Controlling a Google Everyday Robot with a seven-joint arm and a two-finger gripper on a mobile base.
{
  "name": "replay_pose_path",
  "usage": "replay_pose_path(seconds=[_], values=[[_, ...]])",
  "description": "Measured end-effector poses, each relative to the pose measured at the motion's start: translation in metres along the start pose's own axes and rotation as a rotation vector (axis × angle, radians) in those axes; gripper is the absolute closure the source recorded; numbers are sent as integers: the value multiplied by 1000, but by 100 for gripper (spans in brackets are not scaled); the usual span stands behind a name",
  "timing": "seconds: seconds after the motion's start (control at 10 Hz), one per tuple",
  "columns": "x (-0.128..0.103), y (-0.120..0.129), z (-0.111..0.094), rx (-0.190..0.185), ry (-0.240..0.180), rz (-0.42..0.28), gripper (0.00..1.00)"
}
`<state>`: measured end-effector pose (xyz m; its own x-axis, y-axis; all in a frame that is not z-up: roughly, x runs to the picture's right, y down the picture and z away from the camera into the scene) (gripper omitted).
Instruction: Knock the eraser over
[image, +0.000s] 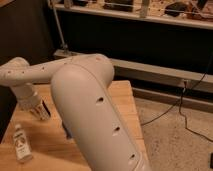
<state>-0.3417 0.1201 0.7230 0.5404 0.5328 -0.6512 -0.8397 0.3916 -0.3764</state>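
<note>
My gripper (39, 109) hangs low over the left part of the wooden table (122, 100), at the end of my white arm (85, 100). A small dark narrow block, which looks like the eraser (46, 110), stands right against the gripper's right side. I cannot tell whether they touch. My arm's large link covers the middle of the table.
A clear bottle (21, 144) with a white label stands on the table at the front left. A sliver of the bright-blue block (65, 129) shows at my arm's edge. Metal shelving (140, 15) stands behind, and cables (182, 107) trail on the speckled floor to the right.
</note>
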Motion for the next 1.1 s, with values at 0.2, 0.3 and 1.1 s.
replay_pose_path(seconds=[0.2,0.3,1.1], values=[[-23,-5,7,12,1,0,100],[-38,-8,8,17,-10,0,100],[-92,-101,-89,5,-289,177,100]])
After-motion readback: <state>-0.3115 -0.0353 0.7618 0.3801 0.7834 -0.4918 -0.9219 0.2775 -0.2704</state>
